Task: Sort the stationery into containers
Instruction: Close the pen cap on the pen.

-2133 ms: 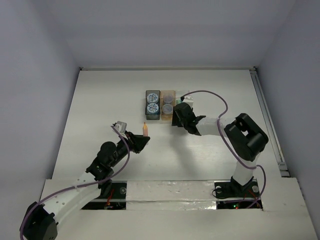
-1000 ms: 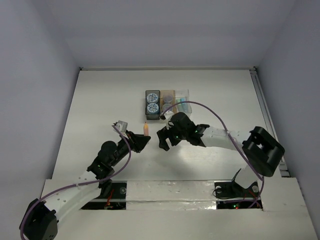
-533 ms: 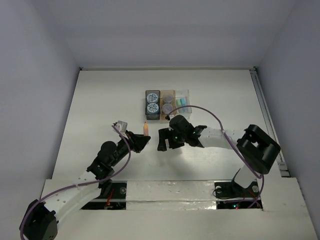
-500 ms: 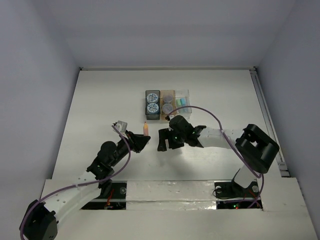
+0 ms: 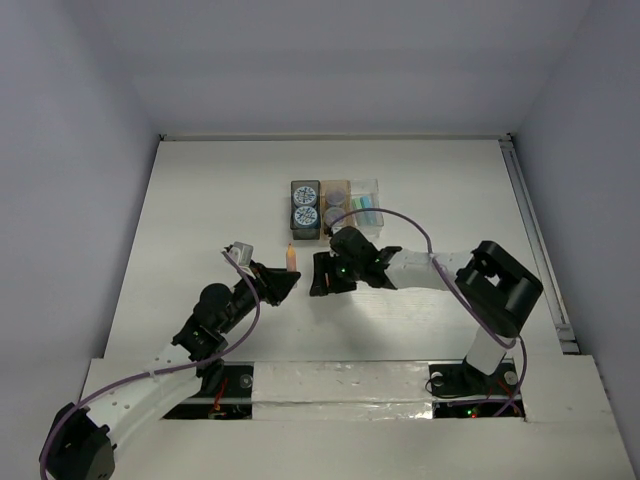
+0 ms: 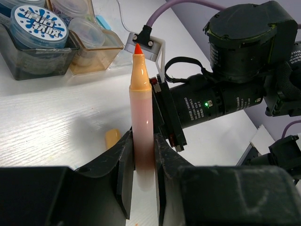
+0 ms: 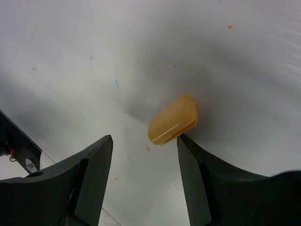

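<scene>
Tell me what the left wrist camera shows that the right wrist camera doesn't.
Only the left wrist view shows the uncapped orange marker clamped upright in the left gripper, the dark grey box and tan box holding discs, and the right arm. Only the right wrist view shows the open right gripper and small ink specks. Both show the loose orange cap on the white table.

Found containers (image 5: 335,208) at far centre of table (image 5: 200,220). Noted marker (image 6: 141,113) upright in left gripper (image 6: 141,157), near and left of them. Located cap (image 7: 172,120) on table just right of marker, between fingers of right gripper (image 7: 142,141).
</scene>
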